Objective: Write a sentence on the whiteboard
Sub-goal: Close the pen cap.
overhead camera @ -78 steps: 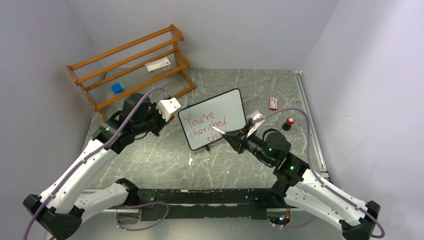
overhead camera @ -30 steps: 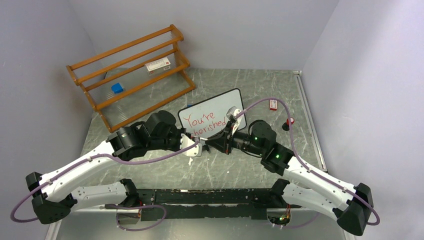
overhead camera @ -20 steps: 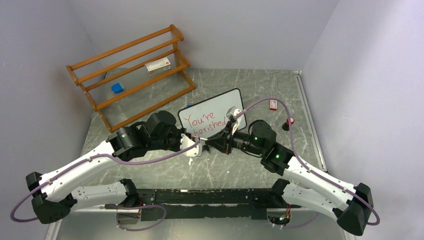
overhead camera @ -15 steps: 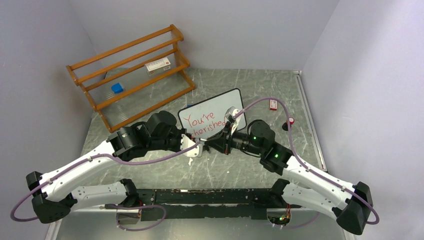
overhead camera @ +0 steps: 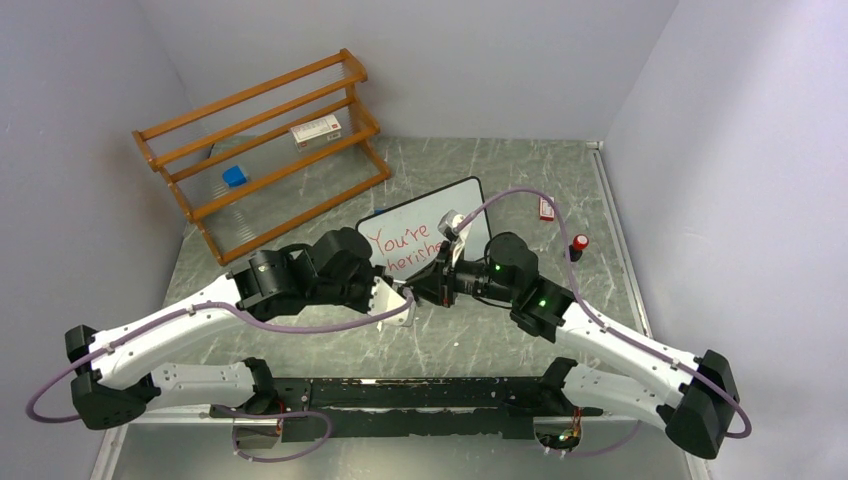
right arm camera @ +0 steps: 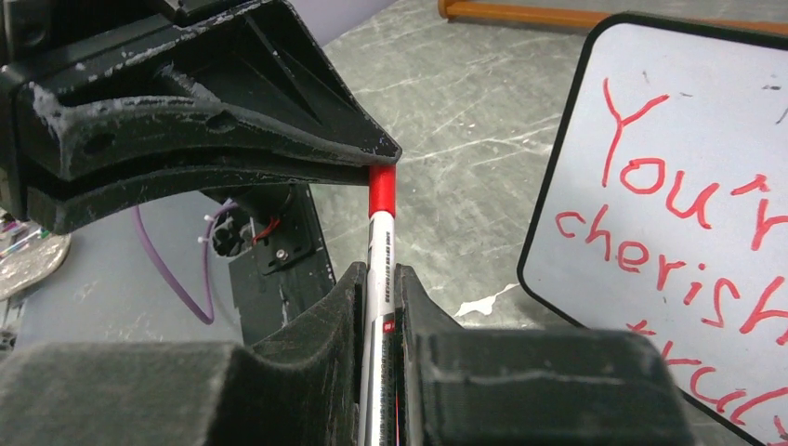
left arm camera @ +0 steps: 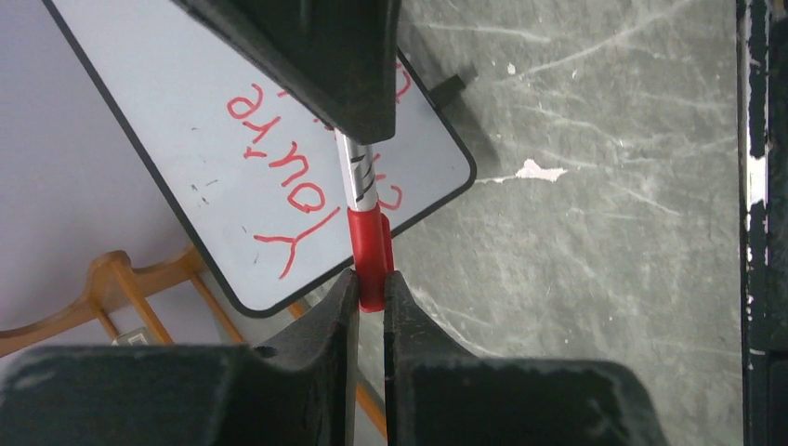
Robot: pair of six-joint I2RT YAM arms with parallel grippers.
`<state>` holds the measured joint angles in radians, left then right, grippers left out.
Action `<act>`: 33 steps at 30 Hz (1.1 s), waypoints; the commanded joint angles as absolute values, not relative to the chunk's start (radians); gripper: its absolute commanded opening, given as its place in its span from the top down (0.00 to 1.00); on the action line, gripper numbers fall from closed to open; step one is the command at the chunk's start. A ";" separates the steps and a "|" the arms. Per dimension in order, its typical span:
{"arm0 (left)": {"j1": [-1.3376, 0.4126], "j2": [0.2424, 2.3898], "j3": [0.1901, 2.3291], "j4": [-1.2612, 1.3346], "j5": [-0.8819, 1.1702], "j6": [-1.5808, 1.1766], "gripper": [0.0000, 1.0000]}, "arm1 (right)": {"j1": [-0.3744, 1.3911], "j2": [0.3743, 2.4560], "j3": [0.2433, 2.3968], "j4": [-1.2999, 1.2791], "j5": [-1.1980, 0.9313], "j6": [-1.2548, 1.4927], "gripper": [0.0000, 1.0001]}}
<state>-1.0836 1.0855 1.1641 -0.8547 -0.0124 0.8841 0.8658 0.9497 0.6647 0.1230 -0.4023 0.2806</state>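
Clenching the red cap (left arm camera: 369, 243), the left claw (left arm camera: 372, 283) faces the right claw (right arm camera: 377, 277) grasping the white marker (right arm camera: 380, 243) beside the rounded, black-framed whiteboard (left arm camera: 167, 139); the wooden rack (overhead camera: 243, 95) holds a blue block (overhead camera: 234, 176).

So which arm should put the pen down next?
Probably the right: the right gripper clamps the white-barrelled marker by its body, while the left gripper only pinches its red cap.

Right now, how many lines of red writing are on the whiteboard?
3. On the whiteboard, the top line says "You're", the middle line starts "cherish", the bottom line starts "tru". More may be hidden off-frame.
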 commanded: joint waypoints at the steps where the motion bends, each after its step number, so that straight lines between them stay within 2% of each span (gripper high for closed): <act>1: -1.178 1.121 1.240 -0.827 -0.014 0.904 0.95 | 0.864 0.987 0.703 0.147 -0.436 0.295 1.00; 7: -1.229 1.132 1.254 -0.814 -0.083 0.870 0.95 | 0.863 0.963 0.638 0.244 -0.395 0.320 1.00; 9: -1.230 1.117 1.245 -0.798 -0.130 0.848 0.87 | 0.863 0.942 0.601 0.282 -0.357 0.322 1.00; 11: -1.229 1.094 1.232 -0.775 -0.173 0.830 0.76 | 0.862 0.925 0.564 0.328 -0.329 0.323 1.00; 12: -1.229 1.082 1.224 -0.759 -0.193 0.816 0.67 | 0.862 0.916 0.543 0.353 -0.318 0.321 1.00; 17: -1.229 1.028 1.199 -0.675 -0.278 0.689 0.45 | 0.862 0.875 0.443 0.506 -0.247 0.310 1.00; 22: -1.229 1.013 1.179 -0.578 -0.439 0.333 0.12 | 0.864 0.861 0.347 0.689 -0.184 0.276 1.00; 23: -1.229 1.016 1.173 -0.561 -0.493 0.235 0.08 | 0.863 0.866 0.335 0.721 -0.177 0.273 1.00; 28: -1.227 1.042 1.163 -0.597 -0.704 -0.279 0.05 | 0.862 0.889 0.269 0.883 -0.163 0.265 1.00; 30: -1.222 1.034 1.145 -0.607 -0.736 -0.452 0.09 | 0.863 0.894 0.259 0.908 -0.161 0.259 1.00; 33: -1.217 1.000 1.058 -0.493 -0.685 -0.586 0.16 | 0.864 0.906 0.250 0.939 -0.163 0.246 1.00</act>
<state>-1.2232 1.0328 1.1370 -0.6029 -0.6281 -0.2165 0.8650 0.8982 0.2665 0.7937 -0.1848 0.2783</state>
